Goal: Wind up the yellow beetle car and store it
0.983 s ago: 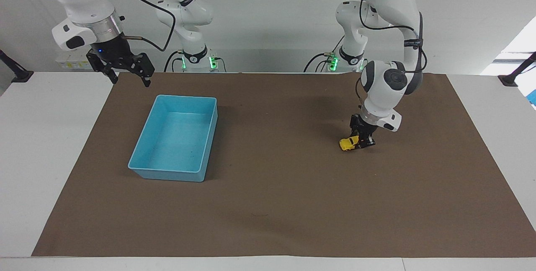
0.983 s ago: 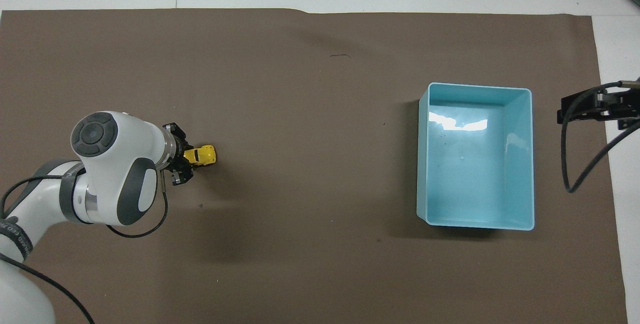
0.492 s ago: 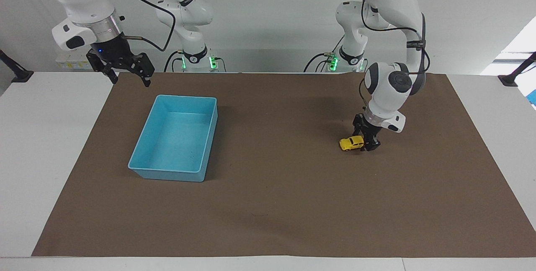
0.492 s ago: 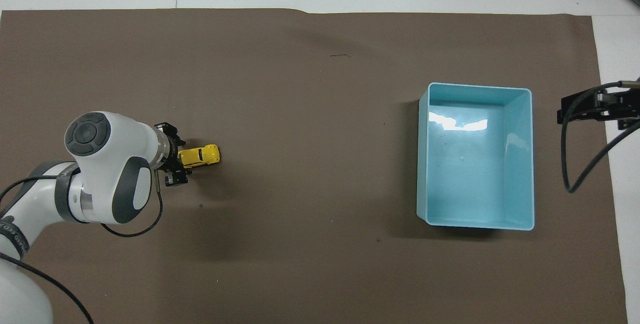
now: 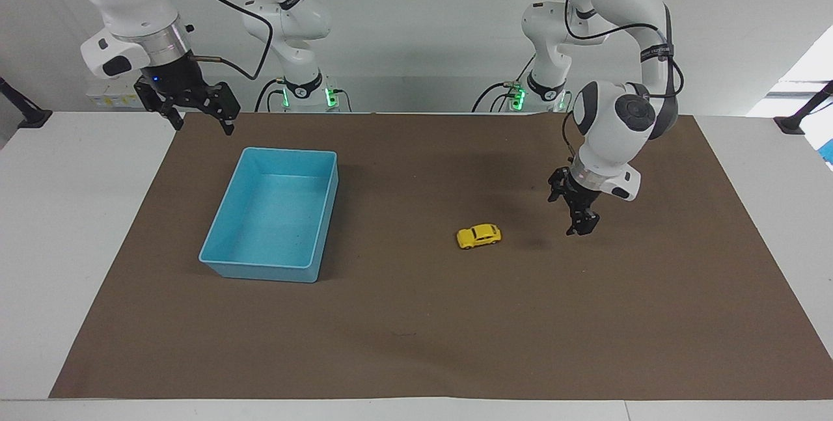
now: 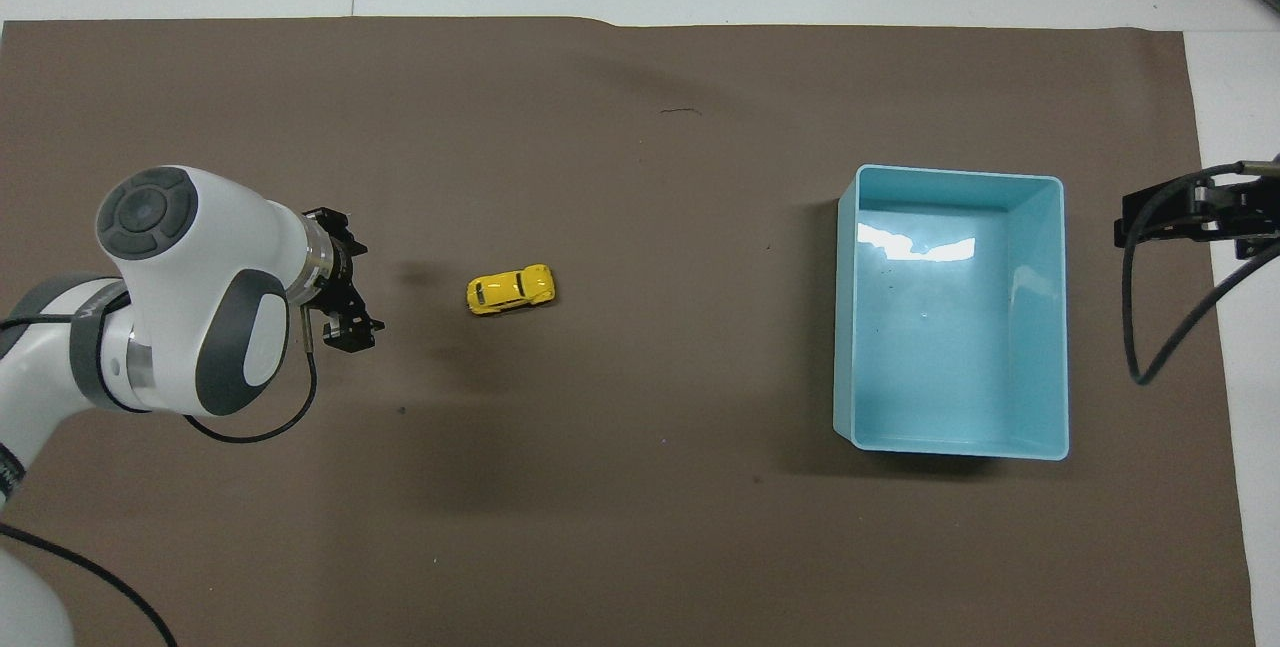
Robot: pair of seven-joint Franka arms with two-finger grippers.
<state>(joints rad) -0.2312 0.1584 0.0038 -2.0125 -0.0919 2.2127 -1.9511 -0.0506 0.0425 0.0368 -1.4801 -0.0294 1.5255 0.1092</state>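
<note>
Brown mat [image 5: 416, 317], yellow beetle car [image 5: 478, 236] lying free, well apart from left gripper [image 5: 571, 207], jaws spread

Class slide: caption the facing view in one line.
Yellow beetle car sits free on brown mat between open left pincer and light blue bin.

The overhead view's edge cuts off the right gripper [image 6: 1195, 212], and the left arm's [image 6: 60, 377] base
</note>
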